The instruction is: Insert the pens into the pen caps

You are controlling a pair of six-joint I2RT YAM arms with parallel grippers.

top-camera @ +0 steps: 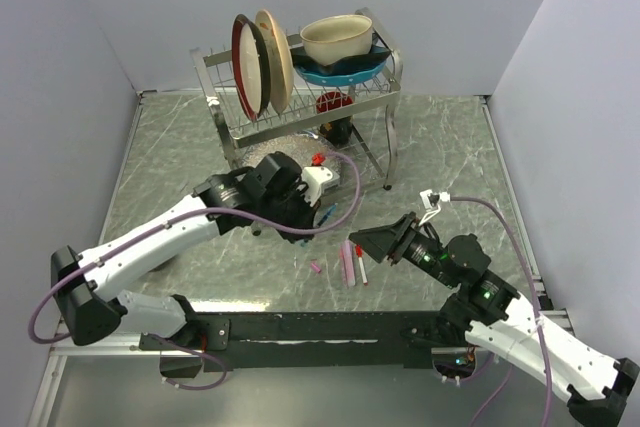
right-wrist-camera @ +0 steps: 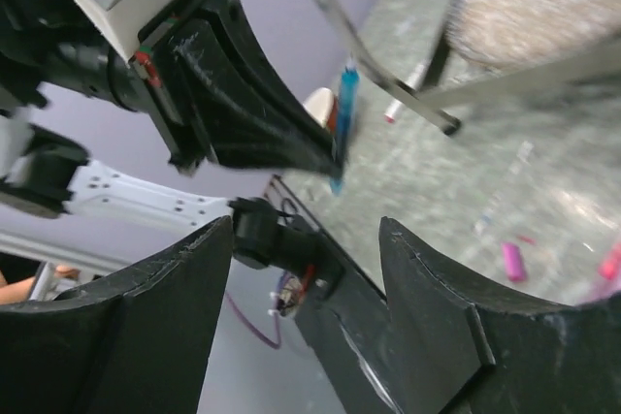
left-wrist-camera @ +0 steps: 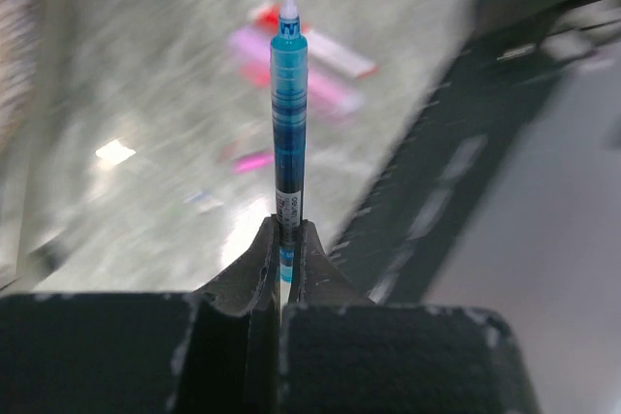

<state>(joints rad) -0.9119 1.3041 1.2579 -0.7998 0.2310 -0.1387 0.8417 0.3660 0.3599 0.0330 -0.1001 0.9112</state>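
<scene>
Left wrist cam: my left gripper (left-wrist-camera: 287,232) clenched on blue pen (left-wrist-camera: 288,113); right gripper (right-wrist-camera: 306,230) spread, empty. Keep pen steady, axis straight for capping.

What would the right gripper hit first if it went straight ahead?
Probably the blue pen held by the left gripper, centred ahead of the right gripper; depth is unclear.

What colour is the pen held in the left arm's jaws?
The pen is translucent teal-blue with a white nib collar; clearest in the left wrist view.
</scene>
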